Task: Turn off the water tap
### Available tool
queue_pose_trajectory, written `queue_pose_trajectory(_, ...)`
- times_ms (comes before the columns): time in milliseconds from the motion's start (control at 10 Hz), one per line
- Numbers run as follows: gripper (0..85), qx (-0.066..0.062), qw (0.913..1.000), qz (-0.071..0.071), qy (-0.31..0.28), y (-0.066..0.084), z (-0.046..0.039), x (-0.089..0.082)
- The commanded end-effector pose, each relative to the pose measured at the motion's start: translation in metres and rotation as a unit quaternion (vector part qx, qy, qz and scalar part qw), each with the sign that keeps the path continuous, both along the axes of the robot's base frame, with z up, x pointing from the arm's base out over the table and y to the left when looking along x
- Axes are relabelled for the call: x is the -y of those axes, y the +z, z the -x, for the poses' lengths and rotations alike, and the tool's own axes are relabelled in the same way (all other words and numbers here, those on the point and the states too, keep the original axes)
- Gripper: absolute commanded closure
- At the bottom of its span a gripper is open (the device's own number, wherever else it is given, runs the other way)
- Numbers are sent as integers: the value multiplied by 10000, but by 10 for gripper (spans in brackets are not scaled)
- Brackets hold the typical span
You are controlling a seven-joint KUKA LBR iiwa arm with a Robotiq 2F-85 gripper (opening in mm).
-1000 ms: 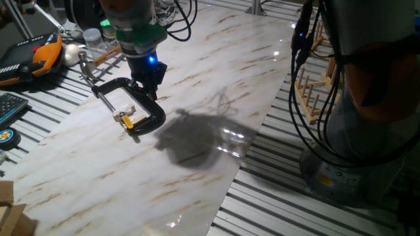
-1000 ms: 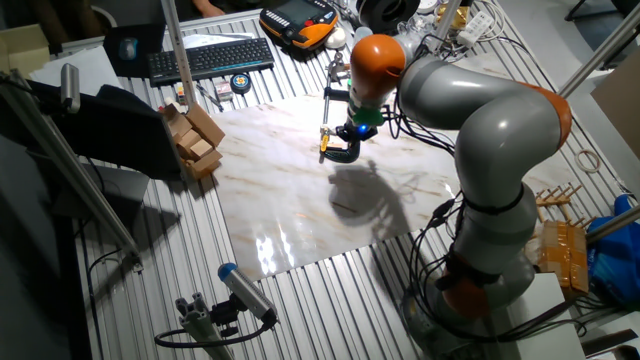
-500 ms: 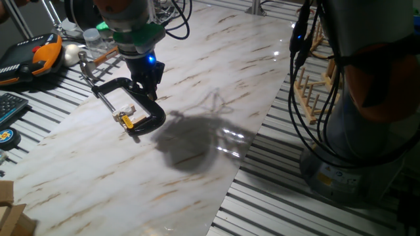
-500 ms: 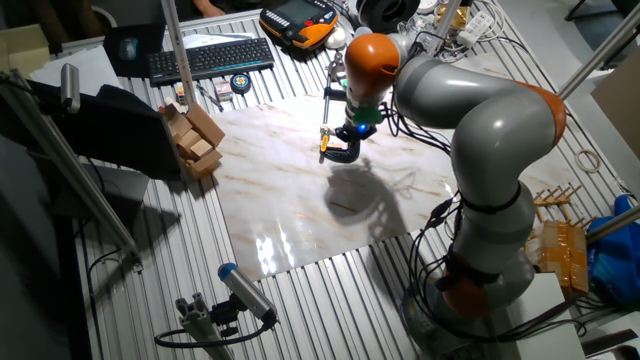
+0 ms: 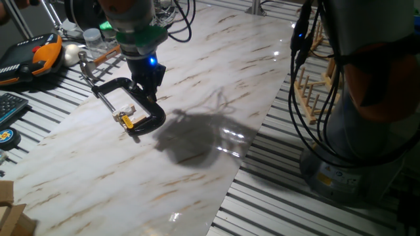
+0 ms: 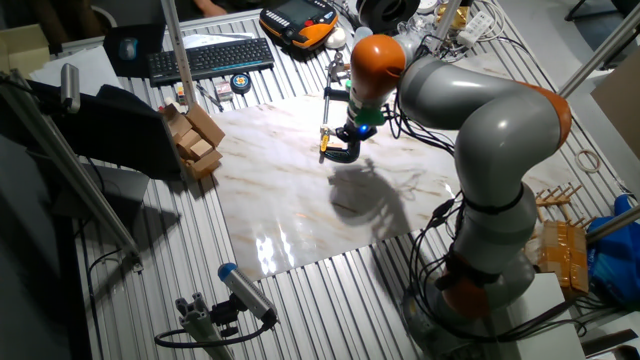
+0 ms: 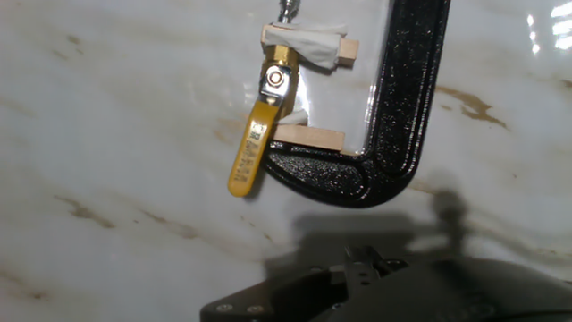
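The water tap (image 7: 277, 80) is a small brass valve with a yellow lever handle (image 7: 253, 149). It is held between two wooden blocks in the jaw of a black C-clamp (image 7: 407, 107) that lies on the marble slab. The lever points down and left, away from the clamp screw. In one fixed view the clamp (image 5: 156, 115) and yellow lever (image 5: 128, 121) lie just below my gripper (image 5: 147, 86), which hovers over the clamp's spine. The other fixed view shows the clamp (image 6: 341, 152) under the gripper (image 6: 352, 133). My fingertips show at the bottom of the hand view.
An orange teach pendant (image 5: 39, 56) and a keyboard (image 5: 10, 105) lie at the left beyond the slab (image 5: 210, 72). A wooden rack (image 5: 312, 85) stands at the right. An open cardboard box sits by the slab's far corner in the other fixed view.
The hand stayed in place. The clamp and the tap lever have not moved.
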State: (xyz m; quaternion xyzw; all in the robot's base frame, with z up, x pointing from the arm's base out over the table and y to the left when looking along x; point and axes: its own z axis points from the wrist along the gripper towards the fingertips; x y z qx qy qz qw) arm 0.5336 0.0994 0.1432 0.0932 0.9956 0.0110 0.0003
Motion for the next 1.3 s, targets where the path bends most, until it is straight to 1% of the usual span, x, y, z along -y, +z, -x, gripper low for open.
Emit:
queue_pose_trajectory(0,850,65,10000,-22,-24,-97,-8,5)
queue_pose_trajectory(100,850,101,9999,-54,-94,-166,-30,13)
queue_pose_trajectory(200,850,108,9998,-32,-148,-200,-56,14)
queue_pose_trajectory(300,850,107,9997,-17,-201,-222,-74,13)
queue_pose_trajectory(500,850,110,9994,-72,-317,-261,-96,-7)
queue_pose_trajectory(700,850,115,9991,-82,-394,-309,-119,-20)
queue_pose_trajectory(900,850,112,9986,-76,-508,-330,-116,-62)
queue_pose_trajectory(1000,850,111,9981,-46,-600,-352,-104,-140)
queue_pose_trajectory(1100,850,125,9977,-41,-661,-375,-86,-192)
queue_pose_trajectory(1200,850,169,9973,-60,-716,-405,-80,-223)
